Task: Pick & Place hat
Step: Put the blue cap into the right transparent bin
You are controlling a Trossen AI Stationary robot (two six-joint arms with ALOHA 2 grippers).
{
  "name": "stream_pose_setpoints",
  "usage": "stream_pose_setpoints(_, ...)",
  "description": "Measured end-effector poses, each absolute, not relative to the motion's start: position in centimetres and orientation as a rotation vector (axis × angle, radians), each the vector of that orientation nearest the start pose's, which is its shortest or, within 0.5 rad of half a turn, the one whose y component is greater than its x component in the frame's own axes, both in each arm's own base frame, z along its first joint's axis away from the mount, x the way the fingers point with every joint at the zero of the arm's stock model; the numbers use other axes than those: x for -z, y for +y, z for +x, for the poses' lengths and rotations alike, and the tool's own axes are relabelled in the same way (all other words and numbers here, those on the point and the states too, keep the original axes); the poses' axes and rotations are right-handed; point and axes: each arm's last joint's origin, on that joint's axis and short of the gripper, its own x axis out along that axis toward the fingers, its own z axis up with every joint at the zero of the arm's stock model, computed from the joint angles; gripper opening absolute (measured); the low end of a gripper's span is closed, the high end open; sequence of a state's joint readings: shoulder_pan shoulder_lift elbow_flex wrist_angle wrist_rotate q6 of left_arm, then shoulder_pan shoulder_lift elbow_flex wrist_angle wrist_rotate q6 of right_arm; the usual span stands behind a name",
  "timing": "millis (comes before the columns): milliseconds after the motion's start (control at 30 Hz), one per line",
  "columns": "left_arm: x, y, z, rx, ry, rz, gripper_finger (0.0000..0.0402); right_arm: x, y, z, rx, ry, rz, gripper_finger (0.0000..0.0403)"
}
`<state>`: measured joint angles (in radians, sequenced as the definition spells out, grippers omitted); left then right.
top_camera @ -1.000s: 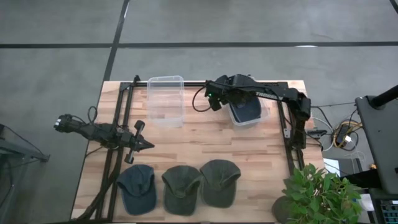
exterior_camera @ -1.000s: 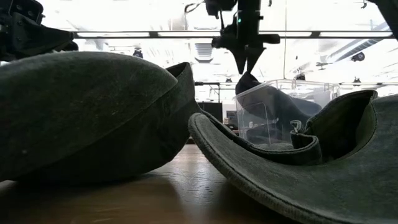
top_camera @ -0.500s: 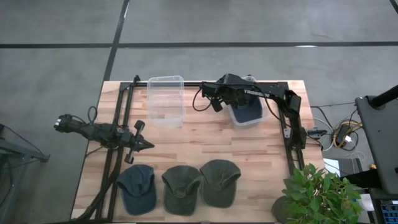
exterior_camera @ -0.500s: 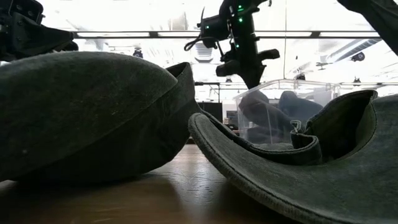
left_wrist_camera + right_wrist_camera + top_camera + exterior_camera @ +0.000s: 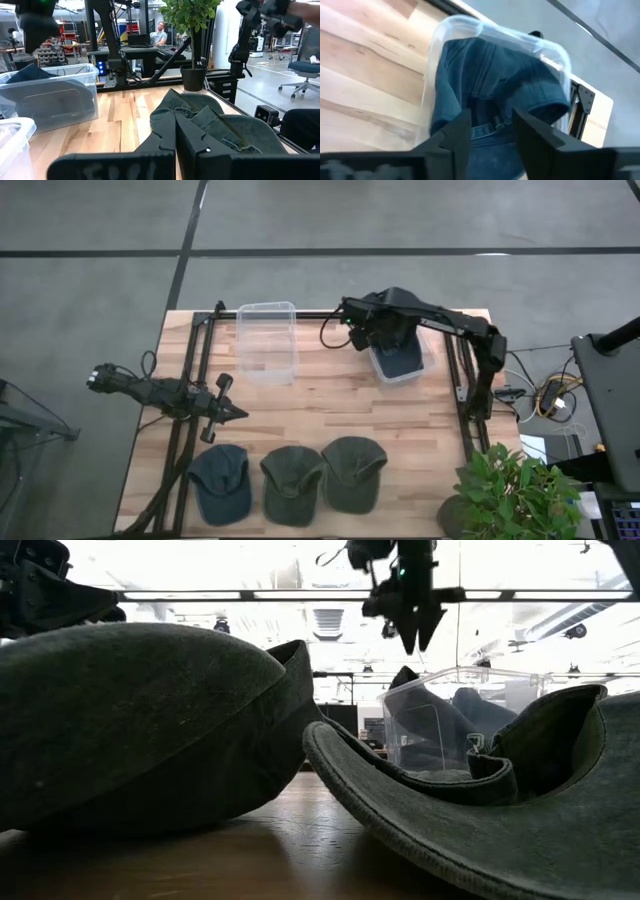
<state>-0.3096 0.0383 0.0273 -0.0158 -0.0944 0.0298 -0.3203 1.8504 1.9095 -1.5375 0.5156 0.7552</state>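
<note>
where the dark blue hat [image 5: 495, 95] lies crumpled in the clear bin [image 5: 421, 366], the right claw [image 5: 491, 125] hangs just above that bin, fingers parted and empty, while the high and left wrist views show a second, empty bin [image 5: 266, 340] near it and the left claw [image 5: 232, 413] shut.

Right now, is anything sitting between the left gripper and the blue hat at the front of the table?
Nothing visible. The left gripper hovers over bare wood, and the blue hat lies just past it.
</note>
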Motion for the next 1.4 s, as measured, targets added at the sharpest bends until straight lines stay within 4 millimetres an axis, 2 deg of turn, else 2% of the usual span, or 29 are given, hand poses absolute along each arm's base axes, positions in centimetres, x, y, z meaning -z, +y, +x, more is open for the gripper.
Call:
stream_pose_setpoints(133,-16.8,-2.7,9.5,0.216,0.023,0.035,0.0,-35.9,-11.3,31.0,1.169,1.074,0.44,0.0188)
stream_pose_setpoints(300,-16.8,-2.7,9.5,0.215,0.023,0.035,0.0,-38.4,-9.5,31.0,1.056,0.899,0.426,0.0227)
stream_pose_setpoints(467,-16.8,-2.7,9.5,0.216,0.023,0.035,0.0,-41.2,-6.8,31.4,0.894,0.693,0.389,0.0233)
stream_pose_setpoints(600,-16.8,-2.7,9.5,0.216,0.023,0.035,0.0,-42.5,-4.2,31.6,0.769,0.624,0.331,0.0227)
stream_pose_setpoints(867,-16.8,-2.7,9.5,0.216,0.023,0.035,0.0,-42.4,1.8,32.2,0.575,0.649,0.22,0.0224)
stream_pose_setpoints(1200,-16.8,-2.7,9.5,0.215,0.023,0.037,0.0,-40.7,7.8,33.0,0.382,0.601,0.167,0.0221)
stream_pose_setpoints(1333,-16.8,-2.7,9.5,0.204,-0.002,0.274,0.0,-39.5,9.9,33.3,0.313,0.584,0.136,0.0221)
stream_pose_setpoints(1400,-16.8,-2.7,9.5,0.205,-0.008,0.326,0.0,-39.0,10.6,33.3,0.294,0.58,0.133,0.0221)
